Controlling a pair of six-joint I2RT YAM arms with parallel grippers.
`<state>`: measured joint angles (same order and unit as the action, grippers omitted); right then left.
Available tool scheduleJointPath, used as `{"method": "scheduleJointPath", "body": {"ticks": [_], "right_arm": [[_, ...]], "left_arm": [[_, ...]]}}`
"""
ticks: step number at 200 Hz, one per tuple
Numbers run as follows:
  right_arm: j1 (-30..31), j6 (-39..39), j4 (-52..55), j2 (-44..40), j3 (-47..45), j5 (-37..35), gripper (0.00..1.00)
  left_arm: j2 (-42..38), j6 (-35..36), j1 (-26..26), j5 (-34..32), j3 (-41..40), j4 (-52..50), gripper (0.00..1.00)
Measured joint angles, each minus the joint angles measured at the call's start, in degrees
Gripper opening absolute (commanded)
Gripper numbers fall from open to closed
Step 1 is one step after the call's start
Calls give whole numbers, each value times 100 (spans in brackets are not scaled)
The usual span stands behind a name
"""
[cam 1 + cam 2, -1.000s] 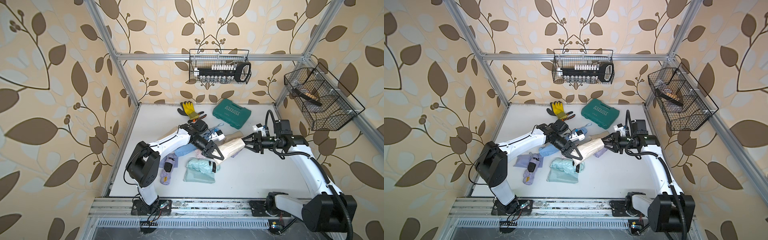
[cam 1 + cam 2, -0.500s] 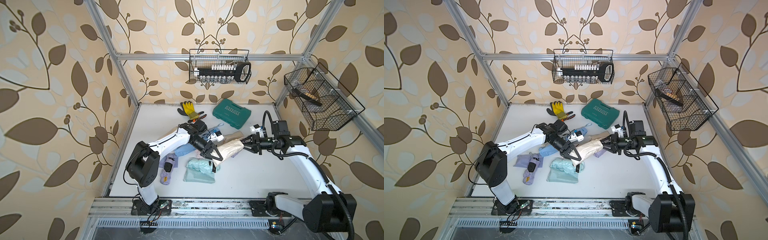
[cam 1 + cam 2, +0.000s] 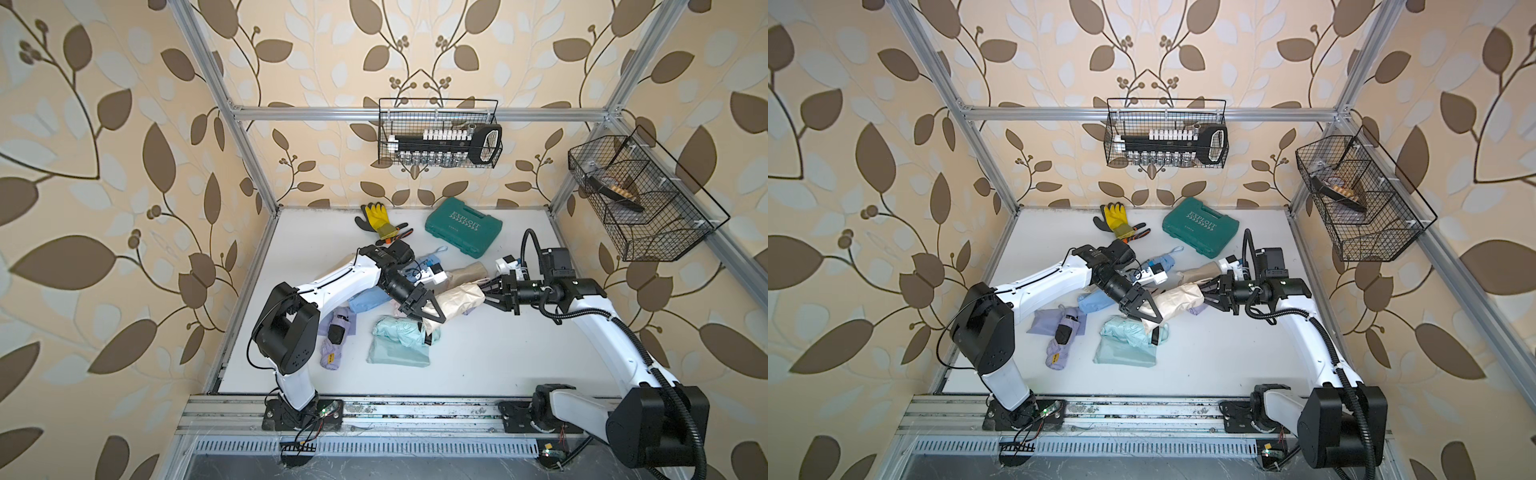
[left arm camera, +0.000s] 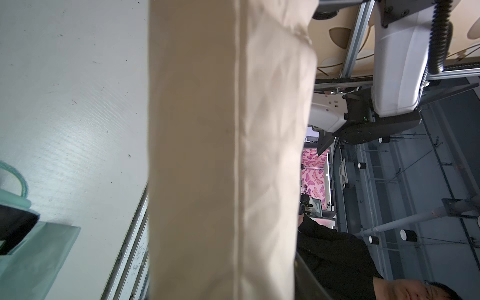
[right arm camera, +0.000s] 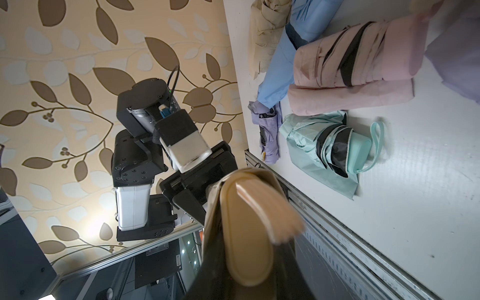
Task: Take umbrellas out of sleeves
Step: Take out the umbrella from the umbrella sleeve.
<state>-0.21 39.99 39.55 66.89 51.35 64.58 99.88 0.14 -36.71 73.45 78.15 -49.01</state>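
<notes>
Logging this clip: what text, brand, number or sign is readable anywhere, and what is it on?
"EXPLOIT", with a row of chevrons beneath: lid of the green case.
Yellow tag on the lilac umbrella: too small to read.
Nothing else readable.

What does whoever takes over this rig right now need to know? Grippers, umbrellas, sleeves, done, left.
Left gripper: jaws straddle the closed end of the beige sleeve; can't tell if it grips.
Right gripper: looks shut on the beige umbrella, on the handle at the sleeve's mouth.
Done: mint umbrella lies out on the mint sleeve; lilac umbrella and pink umbrella are also out.
Left: the beige umbrella is not yet out, so pull the two apart. Other bundles behind the arms are partly hidden; check them.
</notes>
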Motion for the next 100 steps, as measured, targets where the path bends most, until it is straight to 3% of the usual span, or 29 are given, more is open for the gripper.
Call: {"method": "scheduleJointPath", "body": {"ticks": [43,100], "right_arm": [[-216,-61,138,-83,-9,-2,13],[-459,-79,205,-85,-9,-240,13]], "left_arm": [[0,-236,203,-52,2,352,60],[-9,-1449,1047,2,-721,1633,62]]}}
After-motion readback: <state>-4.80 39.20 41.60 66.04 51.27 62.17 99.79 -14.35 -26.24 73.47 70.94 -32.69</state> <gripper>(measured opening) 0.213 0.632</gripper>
